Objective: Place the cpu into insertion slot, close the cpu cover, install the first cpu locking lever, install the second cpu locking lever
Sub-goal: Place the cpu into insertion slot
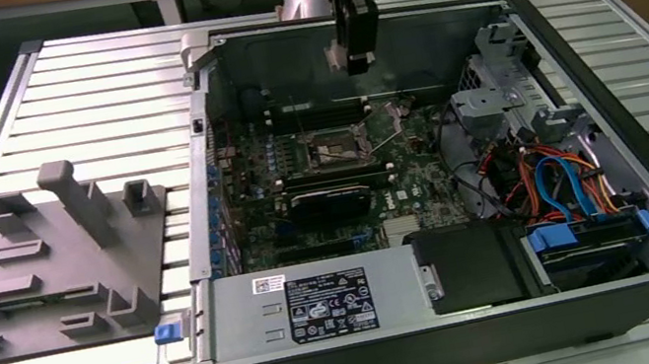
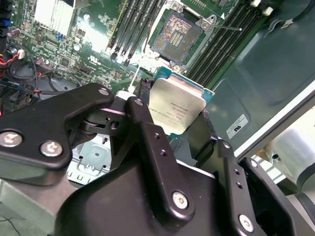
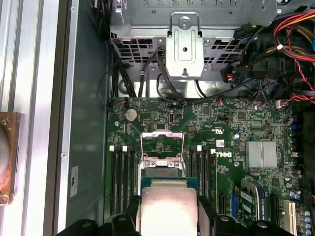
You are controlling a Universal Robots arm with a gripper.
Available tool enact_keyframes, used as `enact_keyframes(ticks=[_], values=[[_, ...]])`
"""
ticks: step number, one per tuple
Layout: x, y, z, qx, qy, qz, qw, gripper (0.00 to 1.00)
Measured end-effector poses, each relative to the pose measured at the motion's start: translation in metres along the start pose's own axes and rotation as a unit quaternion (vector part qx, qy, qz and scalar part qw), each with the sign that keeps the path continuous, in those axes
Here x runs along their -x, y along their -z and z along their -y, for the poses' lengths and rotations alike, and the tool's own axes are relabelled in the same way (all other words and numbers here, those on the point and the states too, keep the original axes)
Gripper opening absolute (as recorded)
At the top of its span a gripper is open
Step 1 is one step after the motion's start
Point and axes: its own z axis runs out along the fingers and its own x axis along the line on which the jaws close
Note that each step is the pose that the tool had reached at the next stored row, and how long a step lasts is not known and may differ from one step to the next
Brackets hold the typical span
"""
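Note:
In both wrist views my gripper (image 2: 174, 114) (image 3: 168, 210) is shut on the cpu (image 2: 178, 105) (image 3: 167, 206). It is a flat silver-topped square on a green edge, pinched by two black fingers (image 2: 142, 123). The cpu hangs in the air above the green board, short of the insertion slot (image 2: 179, 35) (image 3: 162, 169), whose contact field lies bare. The cpu cover (image 3: 162, 143), a silver frame with a window, stands flipped open at the slot's far edge. A thin wire lever (image 2: 226, 28) sticks out beside the slot. In the exterior view the gripper (image 1: 354, 59) hangs over the open computer case, above the insertion slot (image 1: 337, 148).
Long black memory slots (image 3: 123, 172) flank the socket on both sides. A finned heatsink (image 3: 262, 155), a metal drive cage (image 3: 186, 46) and red and black cables (image 3: 295, 29) crowd the board's edges. The power supply (image 1: 319, 305) fills the case front. A grey fixture (image 1: 58, 259) lies at the exterior view's left.

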Motion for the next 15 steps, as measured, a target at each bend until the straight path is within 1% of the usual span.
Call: enact_keyframes(ticks=[15], values=[[0.0000, -0.0032, 0.0003, -0.0001, 0.000, 0.0000, 1.00000, 0.54]])
